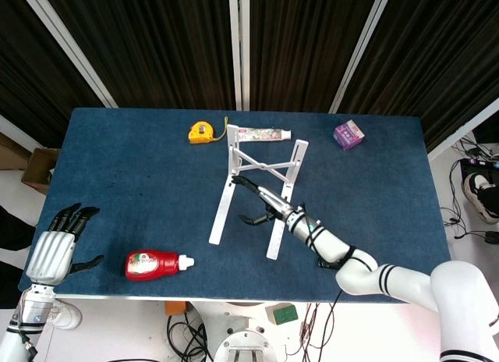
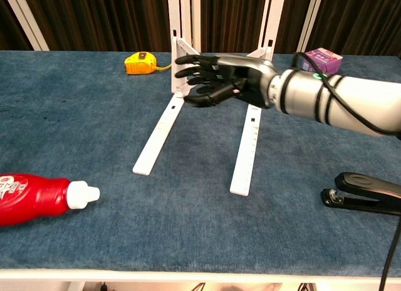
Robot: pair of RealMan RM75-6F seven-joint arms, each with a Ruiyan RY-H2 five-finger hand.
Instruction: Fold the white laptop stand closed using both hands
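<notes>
My right hand reaches in between the 2 legs of the white laptop stand, its dark fingers spread apart and holding nothing, hovering above the blue counter. The stand sits open near the middle of the counter, its 2 long legs flat on the cloth and its crossed braces raised at the far end. My left hand hovers over the counter's near left corner, fingers apart and empty, seen only from the head view. A red bottle with a white cap lies on its side at the near left. A yellow tape measure, a toothpaste tube and a small purple box line the far side; a black stapler lies near right.
</notes>
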